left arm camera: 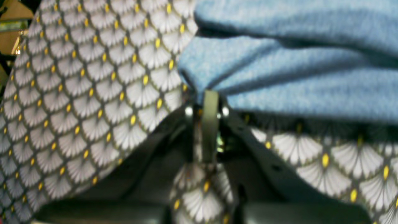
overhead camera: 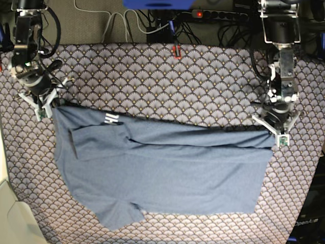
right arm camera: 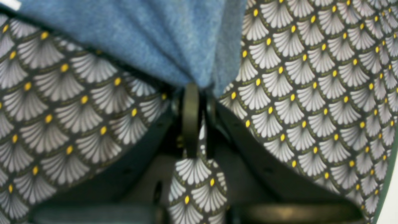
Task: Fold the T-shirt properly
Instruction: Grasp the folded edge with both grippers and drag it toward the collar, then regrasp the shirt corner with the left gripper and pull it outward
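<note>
The slate-blue T-shirt (overhead camera: 167, 168) lies spread across the patterned table, and its upper edge runs in a line between my two grippers. A bit of white lettering (overhead camera: 109, 119) shows near its upper left corner. At the right of the base view, my left gripper (overhead camera: 278, 133) is shut on the T-shirt's right corner; the left wrist view shows the blue cloth (left arm camera: 279, 77) bunched into the closed tips (left arm camera: 209, 96). My right gripper (overhead camera: 46, 108), on the left, is shut on the left corner, with blue fabric (right arm camera: 149, 37) gathered at its tips (right arm camera: 196, 88).
A grey-and-tan fan-patterned cloth (overhead camera: 167, 81) covers the whole table. Cables and a power strip (overhead camera: 213, 14) lie behind the back edge. A small red item (overhead camera: 176, 51) sits at the back centre. A pale surface (overhead camera: 7, 213) borders the table at the lower left.
</note>
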`<state>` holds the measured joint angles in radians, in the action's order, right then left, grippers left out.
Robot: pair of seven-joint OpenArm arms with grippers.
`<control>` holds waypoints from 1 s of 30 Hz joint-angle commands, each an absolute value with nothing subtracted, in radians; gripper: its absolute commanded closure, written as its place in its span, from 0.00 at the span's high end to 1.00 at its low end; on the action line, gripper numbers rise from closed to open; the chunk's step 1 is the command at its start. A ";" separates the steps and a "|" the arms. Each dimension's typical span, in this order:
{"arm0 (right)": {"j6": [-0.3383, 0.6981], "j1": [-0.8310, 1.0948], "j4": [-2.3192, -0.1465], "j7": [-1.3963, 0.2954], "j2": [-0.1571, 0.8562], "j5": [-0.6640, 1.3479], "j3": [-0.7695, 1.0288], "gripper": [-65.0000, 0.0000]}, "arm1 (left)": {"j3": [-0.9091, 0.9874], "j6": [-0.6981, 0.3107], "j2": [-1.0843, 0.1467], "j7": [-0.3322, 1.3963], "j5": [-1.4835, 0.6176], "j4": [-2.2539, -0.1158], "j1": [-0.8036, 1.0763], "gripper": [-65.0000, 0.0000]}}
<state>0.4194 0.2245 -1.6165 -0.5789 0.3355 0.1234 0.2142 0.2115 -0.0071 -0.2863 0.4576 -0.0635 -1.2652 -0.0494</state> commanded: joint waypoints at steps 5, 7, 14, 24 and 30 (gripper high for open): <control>0.440 0.271 -1.659 -0.559 0.354 0.128 0.240 0.00 | 0.219 0.002 -0.311 0.490 -0.056 -1.343 -0.027 0.03; 0.476 0.292 -1.666 -0.558 0.354 0.128 0.277 0.00 | 0.219 0.002 -0.325 0.492 -0.056 -1.363 -0.002 0.03; 0.559 0.374 -1.672 -0.483 0.351 0.130 0.360 0.00 | 0.219 0.002 -0.335 0.492 -0.056 -1.372 0.056 0.03; 0.559 0.499 -1.673 -0.387 0.337 0.130 0.357 0.00 | 0.220 0.002 -0.360 0.492 -0.054 -1.520 0.219 0.03; 0.559 0.541 -1.673 -0.355 0.335 0.130 0.357 0.00 | 0.242 0.002 -0.372 0.492 -0.056 -1.546 0.280 0.03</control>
